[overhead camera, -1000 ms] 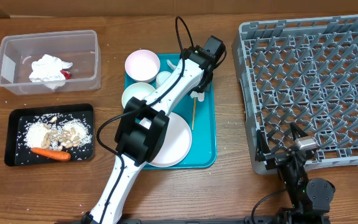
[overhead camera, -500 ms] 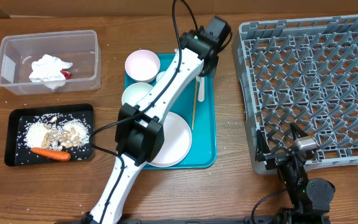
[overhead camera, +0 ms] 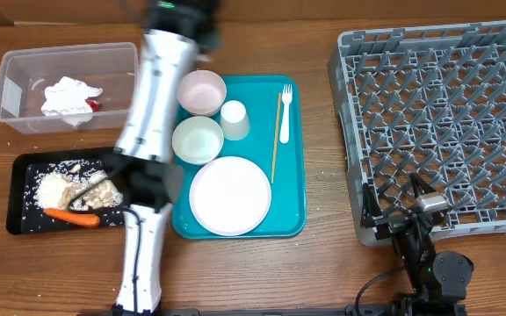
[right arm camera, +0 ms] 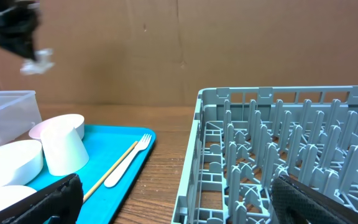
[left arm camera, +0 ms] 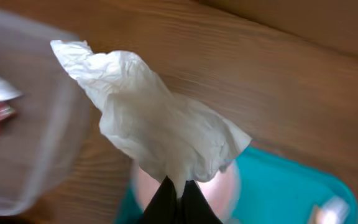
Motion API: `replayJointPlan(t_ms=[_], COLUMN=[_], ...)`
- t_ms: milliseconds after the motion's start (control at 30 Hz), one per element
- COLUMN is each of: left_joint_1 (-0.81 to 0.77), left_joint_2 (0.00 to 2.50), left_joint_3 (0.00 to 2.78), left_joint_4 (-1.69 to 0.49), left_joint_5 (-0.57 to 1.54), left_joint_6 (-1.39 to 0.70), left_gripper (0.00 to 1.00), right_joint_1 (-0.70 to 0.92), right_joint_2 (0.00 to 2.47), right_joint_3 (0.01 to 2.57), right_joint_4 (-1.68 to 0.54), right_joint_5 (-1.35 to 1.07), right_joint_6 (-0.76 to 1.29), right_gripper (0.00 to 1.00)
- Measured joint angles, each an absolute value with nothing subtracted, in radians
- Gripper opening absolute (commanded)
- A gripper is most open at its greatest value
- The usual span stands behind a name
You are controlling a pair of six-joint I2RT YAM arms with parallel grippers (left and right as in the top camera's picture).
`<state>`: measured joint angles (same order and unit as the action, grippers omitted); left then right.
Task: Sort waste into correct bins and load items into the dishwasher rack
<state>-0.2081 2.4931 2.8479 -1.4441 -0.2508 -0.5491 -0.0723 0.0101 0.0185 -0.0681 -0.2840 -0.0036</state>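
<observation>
The grey dishwasher rack [overhead camera: 437, 114] fills the right side of the table, with no dishes in it. The right gripper [right arm camera: 176, 194] sits low at its near edge, fingers spread wide and holding nothing. The teal tray [overhead camera: 292, 211] in the middle carries the round plate [overhead camera: 230, 195], two bowls [overhead camera: 202, 91] [overhead camera: 198, 139], the cup [overhead camera: 234, 119], the fork [overhead camera: 285, 110] and the thin stick [overhead camera: 276, 140] beside it.

At far left, the clear tub [overhead camera: 25, 75] holds one crumpled napkin [overhead camera: 70, 95] and the sauce packet [overhead camera: 94, 104]. The black tray [overhead camera: 20, 197] nearer me has the food scraps [overhead camera: 77, 189] and the carrot [overhead camera: 71, 217].

The left gripper [left arm camera: 174, 186] is pinched tight on another napkin [left arm camera: 160, 130], held in the air over the bare wood between the tub and the teal tray, above the far bowl.
</observation>
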Motion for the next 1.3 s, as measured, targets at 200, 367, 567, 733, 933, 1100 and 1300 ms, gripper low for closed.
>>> replayJointPlan(t_ms=[200, 367, 567, 733, 933, 1100, 1300], left_joint_1=[0.045, 0.163, 0.225, 0.239, 0.236, 0.231, 0.229], left_joint_2=[2.494, 2.494, 2.494, 2.494, 2.474, 2.347, 2.225], left_joint_3=[2.827, 2.777, 2.736, 2.741, 2.84, 2.881, 2.899], left_joint_4=[-1.456, -1.478, -1.507, -1.562, -1.641, -1.686, -1.687], left_joint_5=[-0.236, -0.181, -0.129, -0.101, -0.085, -0.035, 0.248], left_joint_6=[-0.608, -0.631, -0.635, -0.633, -0.633, -0.555, -0.283], left_gripper=[0.2, 0.54, 1.0, 1.0, 1.0, 1.0, 1.0], right_joint_1=[-0.072, -0.072, -0.072, -0.072, -0.072, -0.072, -0.072], right_joint_2=[0.01, 0.01, 0.01, 0.01, 0.01, 0.01, 0.01], right_joint_3=[0.019, 0.019, 0.019, 0.019, 0.019, 0.019, 0.019], right_joint_4=[-0.067, -0.068, -0.068, -0.068, -0.068, -0.068, -0.068], right_joint_5=[-0.284, -0.284, -0.284, -0.284, -0.284, -0.284, -0.284], right_joint_6=[-0.004, -0.004, -0.004, -0.004, -0.004, -0.004, -0.004], right_gripper=[1.0, 1.0, 1.0, 1.0, 1.0, 1.0, 1.0])
